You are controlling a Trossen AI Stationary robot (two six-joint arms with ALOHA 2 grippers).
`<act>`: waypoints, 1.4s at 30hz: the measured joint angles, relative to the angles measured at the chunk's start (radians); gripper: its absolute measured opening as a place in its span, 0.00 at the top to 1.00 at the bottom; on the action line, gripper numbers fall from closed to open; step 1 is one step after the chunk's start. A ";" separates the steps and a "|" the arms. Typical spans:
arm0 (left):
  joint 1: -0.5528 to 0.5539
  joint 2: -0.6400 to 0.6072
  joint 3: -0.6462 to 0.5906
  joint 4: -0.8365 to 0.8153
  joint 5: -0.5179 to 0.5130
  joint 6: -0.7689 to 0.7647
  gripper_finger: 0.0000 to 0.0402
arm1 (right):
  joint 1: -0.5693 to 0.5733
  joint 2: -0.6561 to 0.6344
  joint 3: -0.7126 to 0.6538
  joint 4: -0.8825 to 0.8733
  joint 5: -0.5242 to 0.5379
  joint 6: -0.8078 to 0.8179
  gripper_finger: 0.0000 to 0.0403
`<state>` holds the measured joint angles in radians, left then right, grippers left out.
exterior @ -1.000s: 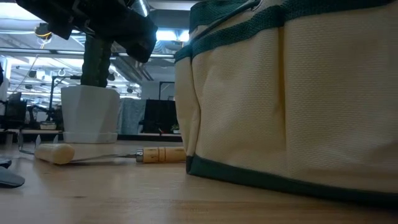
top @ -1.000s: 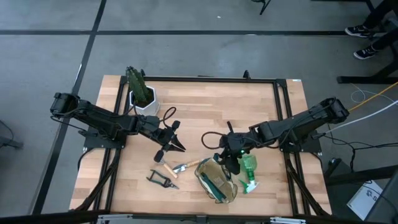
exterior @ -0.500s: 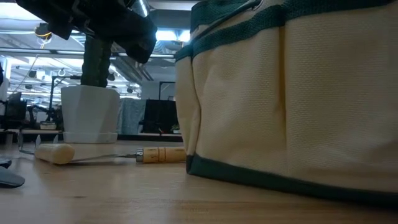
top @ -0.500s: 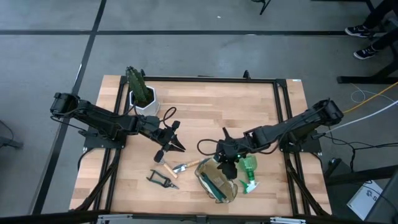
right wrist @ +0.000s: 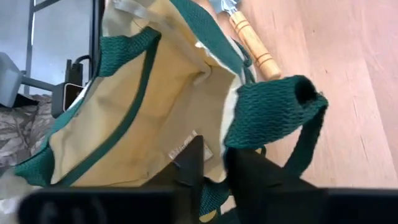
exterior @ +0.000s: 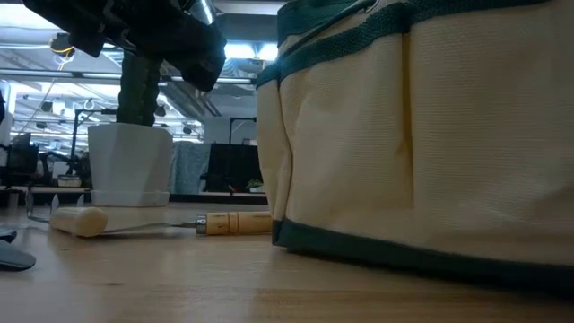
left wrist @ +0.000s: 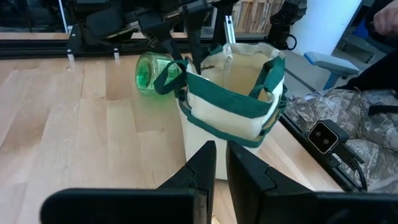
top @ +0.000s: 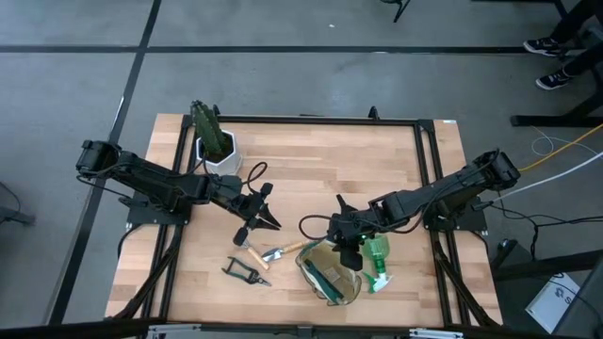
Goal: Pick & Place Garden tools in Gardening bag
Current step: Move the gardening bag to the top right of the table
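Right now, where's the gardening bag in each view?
High view: gardening bag, near table edge, lower centre.
Low view: gardening bag fills the right side, close up.
Left wrist view: centre, upright, open.
Right wrist view: open mouth and lining fill the left and centre.
Shared landmark: green spray bottle beside it.

Even overhead lighting, soft shadows; low view backlit; wrist-view fingers blurred.
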<state>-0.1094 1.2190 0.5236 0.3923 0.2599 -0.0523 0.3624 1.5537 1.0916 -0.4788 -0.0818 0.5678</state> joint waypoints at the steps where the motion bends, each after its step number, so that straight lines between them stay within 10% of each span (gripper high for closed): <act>1: 0.000 0.000 0.000 0.000 0.000 -0.009 0.92 | -0.002 -0.002 0.000 -0.001 0.000 0.000 0.90; 42: 0.000 0.000 0.000 -0.001 0.000 -0.039 0.92 | -0.509 -0.353 -0.001 -0.147 -0.145 -0.426 0.97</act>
<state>-0.1094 1.2190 0.5236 0.3918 0.2597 -0.0917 -0.1463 1.2006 1.0904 -0.6259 -0.2264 0.1423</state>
